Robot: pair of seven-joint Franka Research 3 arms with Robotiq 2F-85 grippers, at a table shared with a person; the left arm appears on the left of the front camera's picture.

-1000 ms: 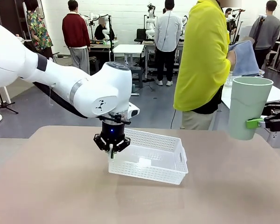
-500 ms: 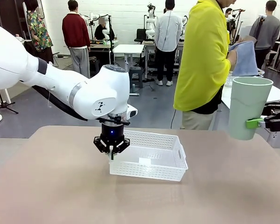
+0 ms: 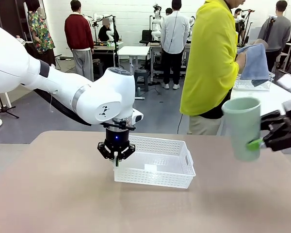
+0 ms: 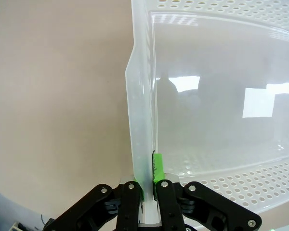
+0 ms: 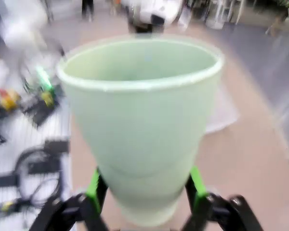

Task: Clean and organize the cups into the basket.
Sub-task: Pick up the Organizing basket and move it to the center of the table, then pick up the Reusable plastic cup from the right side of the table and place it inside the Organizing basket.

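- Left gripper [image 3: 116, 158] had its jaws shut tight on the rim of the white basket [image 3: 157, 141], at the short wall on the robot's left end. The left wrist view showed the green pads [image 4: 157, 166] pinching that thin wall [image 4: 140, 96] from both sides.
- The basket sat flat on the table [image 3: 58, 194], roughly mid-table, with nothing in it as far as I could see.
- Right gripper [image 3: 250, 141] was clamped around the lower part of the mint green cup [image 3: 241, 126], jaws wide but pressed on the sides. In the right wrist view the fingers [image 5: 94, 190] hugged the cup [image 5: 142, 115] near its base.
- The cup hung in the air over the table's right edge, mouth up, long axis close to upright with a slight lean.
- The key bit: the basket lay to the robot's left of the cup and lower down, well apart from it. So the right arm was obviously the one to carry it over, while the left just pinned the basket.
- My guess is the cup would need to come across and down into the open top, away from the pinched end.
- A person in a yellow top [image 3: 208, 58] stood at the far side holding a grey-blue cloth [image 3: 254, 60], near the cup but not touching it.
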